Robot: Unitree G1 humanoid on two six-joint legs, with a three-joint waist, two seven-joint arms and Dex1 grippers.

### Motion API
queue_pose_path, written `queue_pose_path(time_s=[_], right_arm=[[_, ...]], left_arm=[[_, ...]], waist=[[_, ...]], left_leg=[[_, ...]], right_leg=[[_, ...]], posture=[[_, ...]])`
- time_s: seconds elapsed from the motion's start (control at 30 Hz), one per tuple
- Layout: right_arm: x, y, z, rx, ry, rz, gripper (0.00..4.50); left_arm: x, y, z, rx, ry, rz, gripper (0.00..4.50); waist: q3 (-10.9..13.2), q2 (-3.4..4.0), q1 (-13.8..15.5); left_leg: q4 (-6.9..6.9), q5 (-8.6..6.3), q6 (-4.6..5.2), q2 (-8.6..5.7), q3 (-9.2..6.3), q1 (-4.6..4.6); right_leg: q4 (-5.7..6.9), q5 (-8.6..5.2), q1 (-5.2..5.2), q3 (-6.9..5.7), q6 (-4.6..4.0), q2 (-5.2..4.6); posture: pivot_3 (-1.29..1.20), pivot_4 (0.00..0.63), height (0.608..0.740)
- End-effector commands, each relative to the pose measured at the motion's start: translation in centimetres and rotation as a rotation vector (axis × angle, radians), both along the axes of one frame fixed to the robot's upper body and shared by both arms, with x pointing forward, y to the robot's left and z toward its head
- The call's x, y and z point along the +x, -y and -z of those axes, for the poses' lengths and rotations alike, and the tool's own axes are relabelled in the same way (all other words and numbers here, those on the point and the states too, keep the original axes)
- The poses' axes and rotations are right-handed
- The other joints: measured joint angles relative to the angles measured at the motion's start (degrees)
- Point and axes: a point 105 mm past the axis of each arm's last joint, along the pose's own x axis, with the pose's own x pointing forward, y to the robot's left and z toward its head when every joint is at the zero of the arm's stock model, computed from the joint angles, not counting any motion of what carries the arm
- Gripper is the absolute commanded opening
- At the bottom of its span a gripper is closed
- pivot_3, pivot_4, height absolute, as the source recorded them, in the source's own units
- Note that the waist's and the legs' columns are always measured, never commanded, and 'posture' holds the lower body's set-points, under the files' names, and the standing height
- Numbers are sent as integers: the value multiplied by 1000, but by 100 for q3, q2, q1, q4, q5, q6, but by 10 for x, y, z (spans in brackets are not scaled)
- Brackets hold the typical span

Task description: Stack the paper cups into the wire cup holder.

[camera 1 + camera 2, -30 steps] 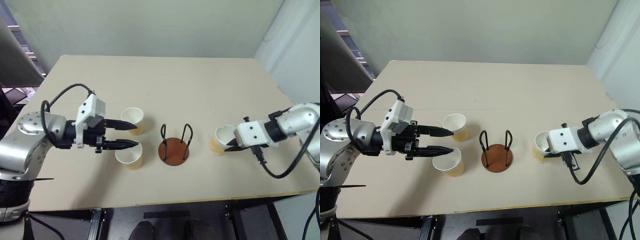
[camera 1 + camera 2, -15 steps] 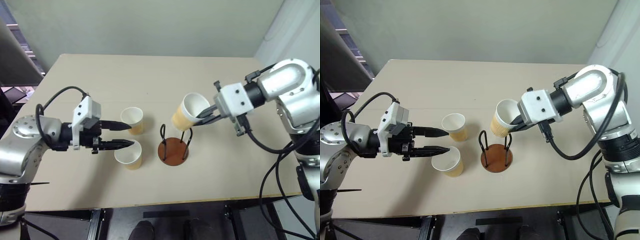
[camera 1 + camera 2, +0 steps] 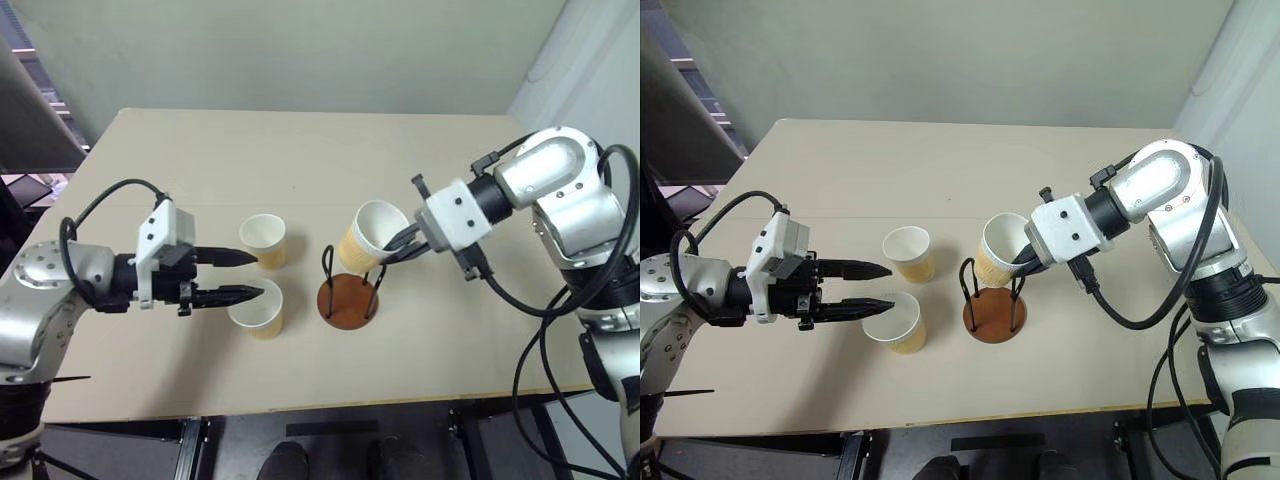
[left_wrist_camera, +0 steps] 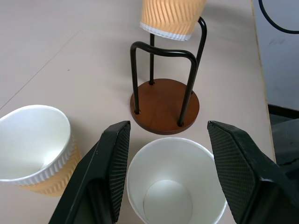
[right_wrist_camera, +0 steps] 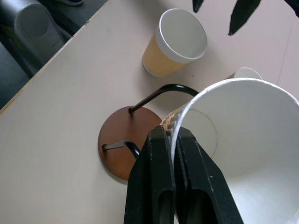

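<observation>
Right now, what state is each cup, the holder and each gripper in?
Held cup: tilted, lifted above the holder, rim pinched.
Wire cup holder: upright on the table, empty.
Far cup: upright on the table, empty.
Near cup: upright on the table, empty.
Left gripper: open, holding nothing.
Right gripper: shut on the held cup's rim.

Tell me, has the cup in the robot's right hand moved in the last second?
Yes. The cup in the right hand left the table's right side and now hangs tilted above the wire cup holder.
</observation>
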Motion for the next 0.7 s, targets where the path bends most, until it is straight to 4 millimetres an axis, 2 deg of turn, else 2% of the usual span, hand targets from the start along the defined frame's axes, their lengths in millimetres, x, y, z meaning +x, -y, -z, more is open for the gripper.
queue_pose_path(time_s=[0.03, 0.33, 0.47, 0.7], right_arm=[[-4, -5, -8, -7, 45, -45, 17], [0, -7, -9, -24, 63, -42, 17], [1, -8, -10, -21, 67, -32, 926], [3, -6, -11, -7, 76, -1, 3395]], left_arm=[[-5, 2, -11, 5, 46, 12, 2816], [-5, 1, -10, 6, 45, 3, 2816], [-3, 1, -10, 17, 46, 7, 2816], [2, 1, -11, 43, 47, 30, 2816]], waist=[[0, 0, 0], [0, 0, 0], [0, 0, 0], [0, 0, 1]], left_leg=[[0, 0, 0, 0, 0, 0], [0, 0, -1, 1, 0, 1], [0, -1, -1, 1, 0, 0], [0, -1, -1, 2, 0, 0]], right_leg=[[0, 0, 0, 0, 0, 0], [1, 0, 0, 0, -3, 1], [1, 1, 0, 0, -5, 1], [1, 3, 0, 0, -8, 1]], posture=[[0, 150, 740], [0, 150, 740], [0, 150, 740], [0, 150, 740]])
